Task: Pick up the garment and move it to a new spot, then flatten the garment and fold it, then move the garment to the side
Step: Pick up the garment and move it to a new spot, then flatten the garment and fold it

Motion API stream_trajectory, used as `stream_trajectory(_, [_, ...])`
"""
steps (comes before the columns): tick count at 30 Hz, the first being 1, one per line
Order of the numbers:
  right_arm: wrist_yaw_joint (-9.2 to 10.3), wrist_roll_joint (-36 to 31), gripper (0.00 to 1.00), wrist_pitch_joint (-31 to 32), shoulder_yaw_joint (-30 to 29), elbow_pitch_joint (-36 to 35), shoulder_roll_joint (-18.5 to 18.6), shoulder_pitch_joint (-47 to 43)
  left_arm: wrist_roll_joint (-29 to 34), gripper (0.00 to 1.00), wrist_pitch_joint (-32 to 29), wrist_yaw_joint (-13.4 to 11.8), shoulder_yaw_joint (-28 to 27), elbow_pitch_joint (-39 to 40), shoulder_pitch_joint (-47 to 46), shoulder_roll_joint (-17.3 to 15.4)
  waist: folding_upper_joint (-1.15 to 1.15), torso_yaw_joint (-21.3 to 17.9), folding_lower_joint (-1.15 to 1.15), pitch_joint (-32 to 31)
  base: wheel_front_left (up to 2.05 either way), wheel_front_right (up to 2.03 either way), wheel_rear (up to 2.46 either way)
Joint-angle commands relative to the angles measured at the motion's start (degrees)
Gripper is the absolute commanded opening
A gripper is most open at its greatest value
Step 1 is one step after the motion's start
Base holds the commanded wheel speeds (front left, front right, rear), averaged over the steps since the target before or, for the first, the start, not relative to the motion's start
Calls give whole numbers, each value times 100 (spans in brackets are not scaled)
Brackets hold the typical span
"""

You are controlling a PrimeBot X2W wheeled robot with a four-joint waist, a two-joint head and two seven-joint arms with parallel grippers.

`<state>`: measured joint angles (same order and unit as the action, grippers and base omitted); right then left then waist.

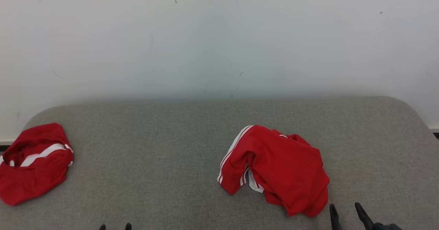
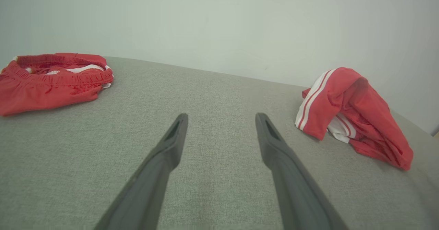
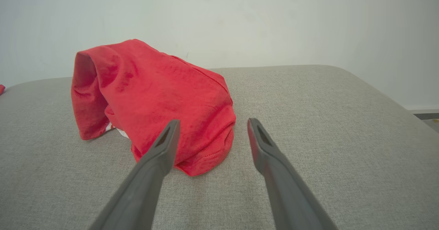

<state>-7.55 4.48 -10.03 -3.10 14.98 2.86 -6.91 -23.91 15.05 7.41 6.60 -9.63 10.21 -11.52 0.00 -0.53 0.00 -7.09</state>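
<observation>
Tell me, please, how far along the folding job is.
Done: nothing evident; the red garment lies crumpled. In hand: nothing; left claw and right claw are open, empty. Left: pick up, flatten, fold, move aside. A second garment lies bunched far left.

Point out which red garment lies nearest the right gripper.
The crumpled garment right of centre, just ahead of the right gripper; the other garment lies at the far left.

Crumpled red fabric garment [image 1: 284, 168], white side stripes, 4 o'clock; bunched red fabric shorts [image 1: 34, 178], white trim, 9 o'clock; grey woven padded surface [image 1: 154, 154]; off-white wall [image 1: 219, 34].
</observation>
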Motion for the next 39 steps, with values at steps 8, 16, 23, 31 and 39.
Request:
stream_trajectory(8, [12, -47, 100, 58, 11, -81, 4, 79, -36, 100, 21, 6, 125, -211, -169, -68, 0, -3, 0, 33, 0, 0, 0])
stream_trajectory(16, [12, -47, 100, 65, 51, -94, 4, 98, -41, 100, 21, 7, 149, -293, -216, -79, 0, -7, 0, 37, 0, 0, 0])
stream_trajectory(23, [12, 9, 100, 65, 102, -68, 4, 152, -69, 100, 21, 6, 269, -335, -255, -75, 0, -99, 0, 46, 0, 0, 0])
stream_trajectory(31, [12, -58, 100, 127, 170, -141, 6, 221, -147, 100, -196, -1, 941, -780, -824, -230, 0, -369, 0, 130, 0, 0, 0])
stream_trajectory(39, [12, -112, 100, 228, 291, -262, 3, 288, -288, 100, -555, -1, 1528, -1579, -1949, -115, 0, -1093, 0, 322, 0, 0, 0])
